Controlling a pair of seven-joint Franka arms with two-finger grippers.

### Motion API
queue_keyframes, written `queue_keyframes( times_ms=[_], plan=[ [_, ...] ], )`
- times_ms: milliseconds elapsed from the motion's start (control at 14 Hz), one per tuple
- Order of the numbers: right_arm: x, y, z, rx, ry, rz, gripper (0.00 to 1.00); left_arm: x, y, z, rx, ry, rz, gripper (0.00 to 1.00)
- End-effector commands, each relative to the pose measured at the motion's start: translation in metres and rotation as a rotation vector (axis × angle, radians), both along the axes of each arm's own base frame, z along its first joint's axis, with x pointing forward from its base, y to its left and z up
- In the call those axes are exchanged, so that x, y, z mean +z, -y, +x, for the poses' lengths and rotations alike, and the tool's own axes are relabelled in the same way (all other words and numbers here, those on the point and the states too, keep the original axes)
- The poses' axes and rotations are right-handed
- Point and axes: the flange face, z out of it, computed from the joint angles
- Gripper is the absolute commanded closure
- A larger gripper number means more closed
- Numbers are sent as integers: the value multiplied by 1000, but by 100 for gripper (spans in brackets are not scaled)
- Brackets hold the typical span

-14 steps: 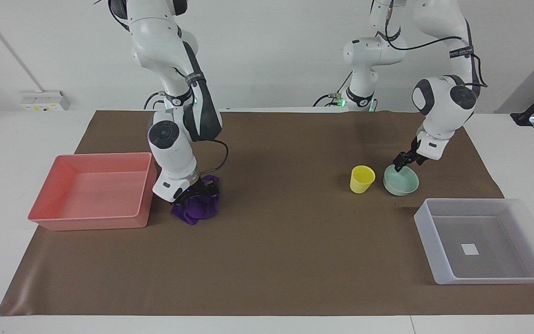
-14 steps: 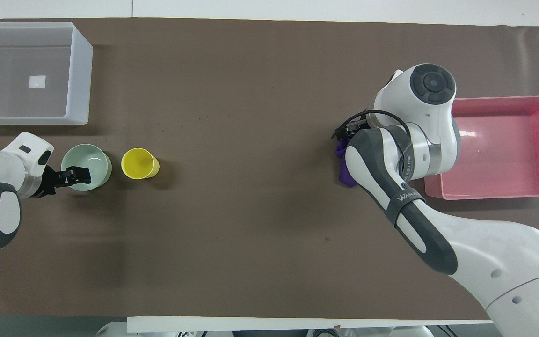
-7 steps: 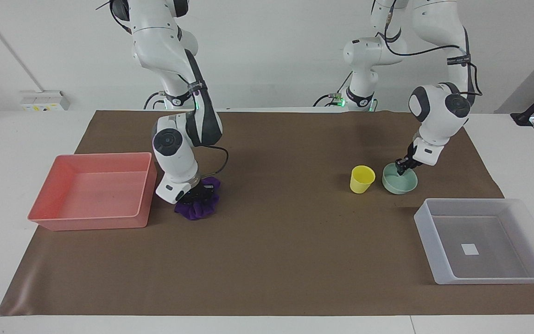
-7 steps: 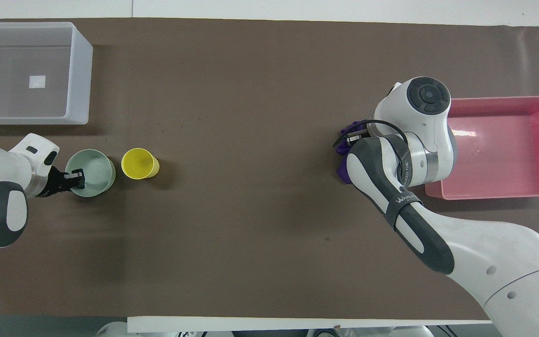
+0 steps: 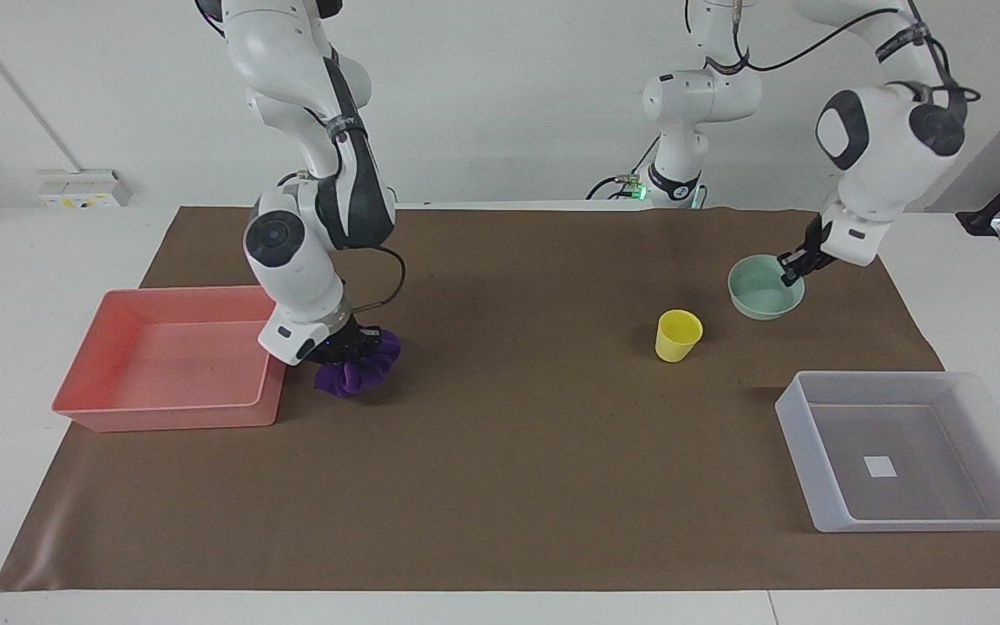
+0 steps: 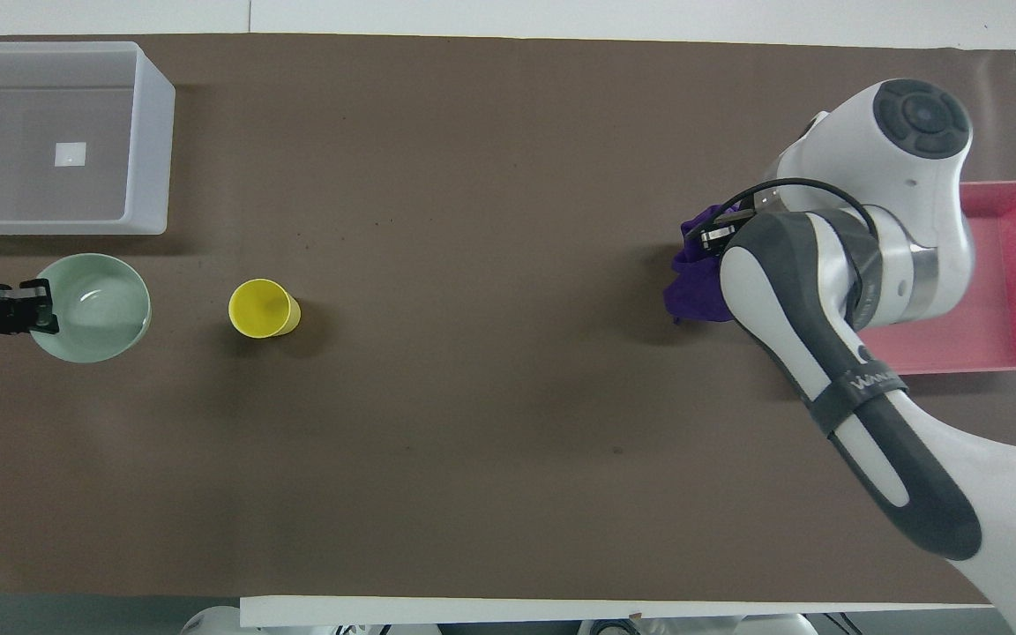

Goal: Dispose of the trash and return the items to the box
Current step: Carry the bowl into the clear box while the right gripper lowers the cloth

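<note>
My right gripper [image 5: 351,347] is shut on the purple cloth [image 5: 352,371]. The bunched cloth hangs from it just above the mat, beside the pink tub [image 5: 166,293]. In the overhead view the cloth [image 6: 695,284] peeks out from under the right arm. My left gripper [image 5: 791,271] is shut on the rim of the mint-green bowl [image 5: 760,291] and holds it up over the mat; gripper [image 6: 36,304] and bowl [image 6: 98,304] also show from overhead. The yellow cup [image 5: 678,335] stands upright on the mat [image 6: 263,309]. The clear box [image 5: 823,499] holds nothing.
The pink tub [image 6: 1002,187] sits at the right arm's end of the table and holds nothing. The clear box [image 6: 152,150] sits at the left arm's end, farther from the robots than the cup. A brown mat [image 5: 535,469] covers the table.
The left gripper has closed on the bowl's rim and lifted it off the mat. The right gripper has raised the cloth and carried it toward the pink tub.
</note>
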Motion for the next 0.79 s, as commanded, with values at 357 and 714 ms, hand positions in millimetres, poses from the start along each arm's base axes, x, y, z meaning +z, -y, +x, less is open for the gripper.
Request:
queue_keyframes(
  times_ms=[357,714],
  plan=[
    [117,112,-30,-142,13,-3,99,-82,-76,176,196,170,-84,100],
    [107,205,-40,-164,19,-39,99,-167,-85,205,227,230,-71,100]
  ],
)
